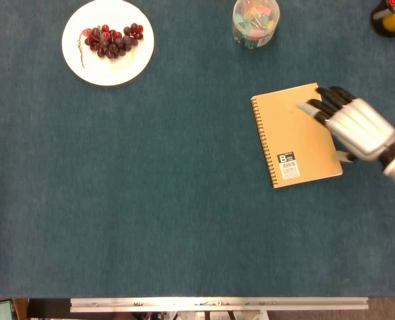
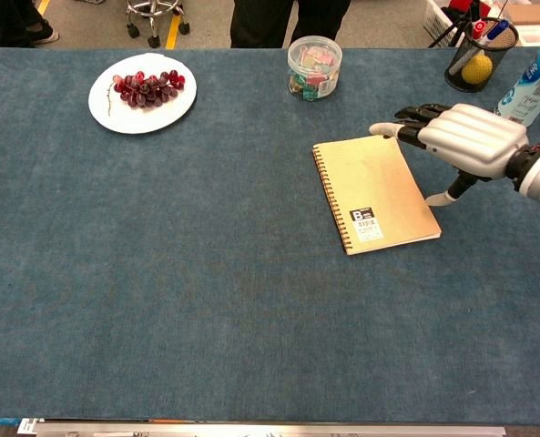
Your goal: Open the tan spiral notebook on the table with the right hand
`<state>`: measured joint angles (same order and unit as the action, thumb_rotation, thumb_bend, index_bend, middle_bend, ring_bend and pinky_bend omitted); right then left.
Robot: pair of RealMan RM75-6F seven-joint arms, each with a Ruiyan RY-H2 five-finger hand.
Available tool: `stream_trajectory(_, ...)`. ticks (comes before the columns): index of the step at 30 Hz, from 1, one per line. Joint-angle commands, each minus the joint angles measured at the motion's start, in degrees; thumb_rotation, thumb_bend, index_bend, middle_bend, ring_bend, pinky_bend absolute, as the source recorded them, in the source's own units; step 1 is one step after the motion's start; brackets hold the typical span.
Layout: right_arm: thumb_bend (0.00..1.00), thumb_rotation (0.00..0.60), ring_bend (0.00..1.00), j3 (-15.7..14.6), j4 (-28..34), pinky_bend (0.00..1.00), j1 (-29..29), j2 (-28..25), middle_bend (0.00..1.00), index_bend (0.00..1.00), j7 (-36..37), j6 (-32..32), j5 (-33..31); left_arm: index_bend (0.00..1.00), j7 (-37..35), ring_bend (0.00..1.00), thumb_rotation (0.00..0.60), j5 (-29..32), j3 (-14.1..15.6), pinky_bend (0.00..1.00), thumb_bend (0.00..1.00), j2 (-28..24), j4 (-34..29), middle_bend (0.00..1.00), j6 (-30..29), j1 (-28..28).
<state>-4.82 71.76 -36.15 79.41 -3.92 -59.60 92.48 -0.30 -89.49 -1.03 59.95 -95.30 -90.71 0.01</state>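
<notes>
Notebook, tan and closed, lies flat on the blue table right of centre, its long axis running near-to-far with a slight tilt and its spiral along the left edge. That puts the free edge on the right, where the right hand hangs just beside and partly over it, fingers apart and holding nothing. Lifting the cover should start from that right edge and swing leftward; no left hand shows in either view.

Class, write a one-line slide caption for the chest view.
Right hand hovers at the closed tan notebook's right edge.
</notes>
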Motion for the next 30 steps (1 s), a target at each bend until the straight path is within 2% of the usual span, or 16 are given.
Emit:
stream_trajectory(1, 0.0, 0.6, 0.05, -1.62, -5.22, 0.13, 2.1, 0.7, 0.16, 0.01, 1.22, -2.27, 1.86, 0.14, 0.25, 0.1, 0.6, -0.24, 0.1, 0.14, 0.41, -0.05, -0.4, 0.11, 0.15, -0.15)
stream_trajectory(8, 0.0, 0.6, 0.04, -2.03, -13.07, 0.13, 2.85, 4.42, 0.15, 0.02, 3.75, -2.36, 2.79, 0.14, 0.39, 0.1, 0.6, -0.2, 0.31, 0.14, 0.41, -0.45, -1.15, 0.11, 0.09, 0.03)
stream_trajectory(15, 0.0, 0.6, 0.04, -2.16, -18.13, 0.13, 2.56, 8.71, 0.15, 0.02, 4.4, -3.08, 4.6, 0.14, 0.05, 0.1, 0.6, 0.07, 0.3, 0.14, 0.41, -0.69, -1.1, 0.11, -0.48, 0.44)
stream_trajectory(22, 0.0, 0.6, 0.04, -2.87, -18.77, 0.13, 2.41, 10.0, 0.15, 0.01, 4.74, -4.62, 6.67, 0.14, -0.56, 0.1, 0.6, 0.2, 0.39, 0.14, 0.41, -0.82, -0.56, 0.11, -0.77, 0.77)
stream_trajectory(30, 0.0, 0.6, 0.04, -3.41, -15.69, 0.13, 2.02, 10.81, 0.15, 0.01, 3.43, -6.67, 9.17, 0.14, -1.01, 0.1, 0.6, -0.05, 0.39, 0.14, 0.41, -0.78, -0.15, 0.11, -0.98, 0.82)
